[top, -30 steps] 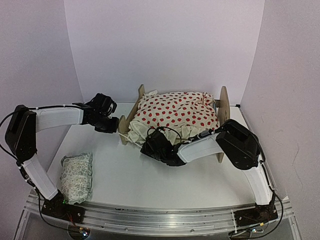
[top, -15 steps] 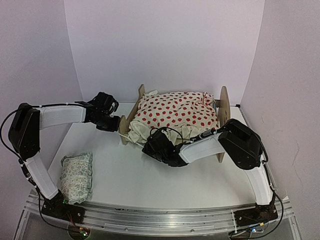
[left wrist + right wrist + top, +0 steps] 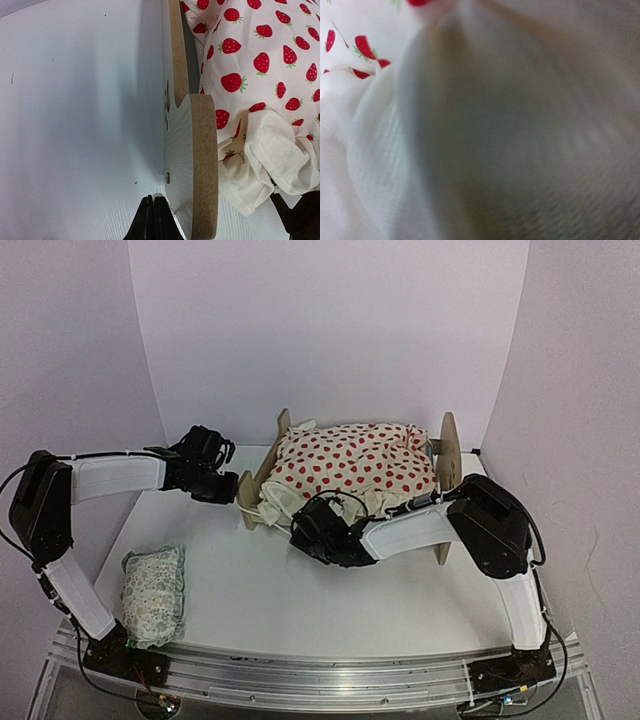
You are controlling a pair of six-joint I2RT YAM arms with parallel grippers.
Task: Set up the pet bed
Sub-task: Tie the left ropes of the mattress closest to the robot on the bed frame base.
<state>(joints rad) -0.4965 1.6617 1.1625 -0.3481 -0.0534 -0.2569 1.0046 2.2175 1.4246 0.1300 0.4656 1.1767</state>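
Left fingers (image 3: 145,225) remain beside pet bed (image 3: 192,165).

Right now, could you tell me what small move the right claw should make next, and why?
Probably draw the blanket hem a little nearer and lower. The right claw appears shut on its near ruffle, fabric fills its wrist view, and the blanket lies bunched on the pet bed; the shut left claw sits beside the end board.

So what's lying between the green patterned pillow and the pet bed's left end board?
Nothing. In the top view only bare white table separates the pillow from the pet bed.
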